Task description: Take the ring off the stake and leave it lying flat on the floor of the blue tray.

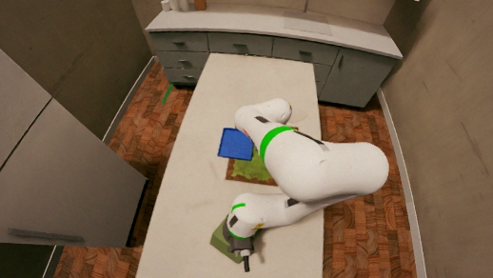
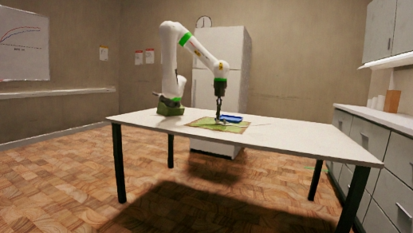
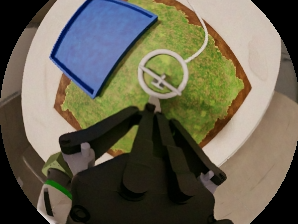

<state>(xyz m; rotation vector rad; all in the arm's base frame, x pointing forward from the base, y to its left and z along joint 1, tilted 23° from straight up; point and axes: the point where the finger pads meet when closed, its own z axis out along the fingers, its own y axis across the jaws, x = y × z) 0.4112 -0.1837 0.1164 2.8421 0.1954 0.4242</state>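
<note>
I have the gripper (image 3: 154, 104) closed to its narrowest at the near rim of the white ring (image 3: 161, 74).

The ring lies on the green mat (image 3: 200, 83), just beside the blue tray (image 3: 100, 39); bare mat stretches past it.
</note>
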